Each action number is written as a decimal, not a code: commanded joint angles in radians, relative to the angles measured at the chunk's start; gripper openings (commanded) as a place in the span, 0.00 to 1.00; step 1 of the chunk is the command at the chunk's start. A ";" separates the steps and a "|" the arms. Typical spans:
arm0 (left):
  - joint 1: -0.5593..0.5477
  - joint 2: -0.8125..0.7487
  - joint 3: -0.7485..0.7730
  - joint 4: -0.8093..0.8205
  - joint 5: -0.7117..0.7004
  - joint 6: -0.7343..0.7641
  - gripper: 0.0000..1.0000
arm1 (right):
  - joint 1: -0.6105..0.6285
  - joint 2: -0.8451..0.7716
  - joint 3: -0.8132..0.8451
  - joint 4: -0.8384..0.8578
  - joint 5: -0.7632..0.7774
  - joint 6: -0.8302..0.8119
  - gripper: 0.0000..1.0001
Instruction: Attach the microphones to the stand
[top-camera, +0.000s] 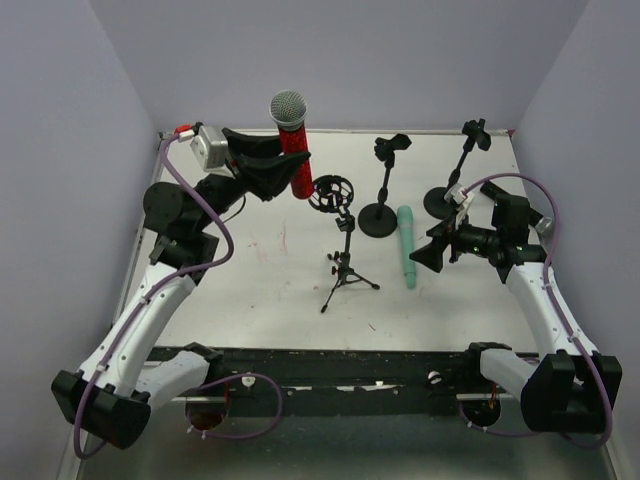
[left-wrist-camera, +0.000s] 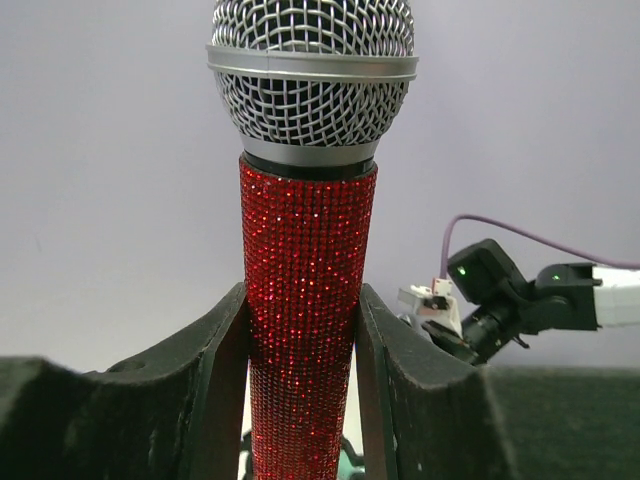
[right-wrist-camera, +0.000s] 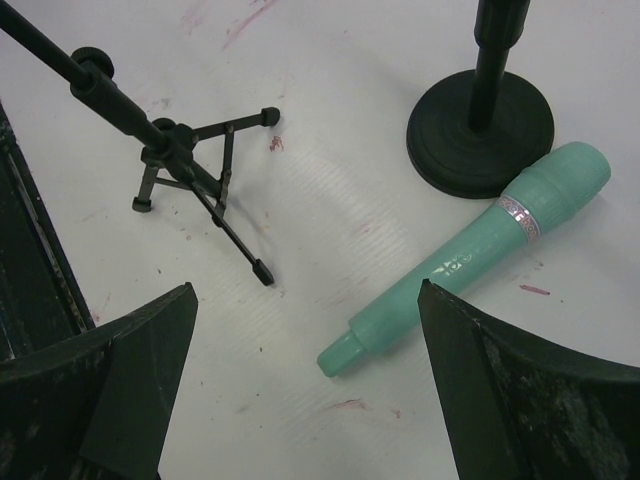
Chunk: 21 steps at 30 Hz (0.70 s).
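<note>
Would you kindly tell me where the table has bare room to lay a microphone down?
The widest bare patch lies between the left arm and the tripod stand. A narrower strip runs along the near edge, before the mint-green microphone. It is crowded at the middle right, among the round-base stand, the farther stand and the open right gripper.

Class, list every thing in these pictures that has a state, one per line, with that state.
Red microphone: upright, held.
Green microphone: lying flat, free.
Tripod stand: standing, mount empty.
Middle stand: standing, clip empty.
Right stand: standing, clip empty.
Left gripper: shut on red microphone.
Right gripper: open above green microphone.
</note>
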 joint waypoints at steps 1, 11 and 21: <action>-0.012 0.113 0.083 0.118 -0.027 -0.044 0.00 | 0.006 0.009 0.021 -0.011 0.006 -0.015 1.00; -0.043 0.194 0.057 0.198 -0.070 -0.074 0.00 | 0.004 0.038 0.021 -0.009 0.012 -0.020 1.00; -0.043 0.257 0.046 0.229 -0.070 -0.085 0.00 | 0.006 0.050 0.021 -0.011 0.015 -0.025 1.00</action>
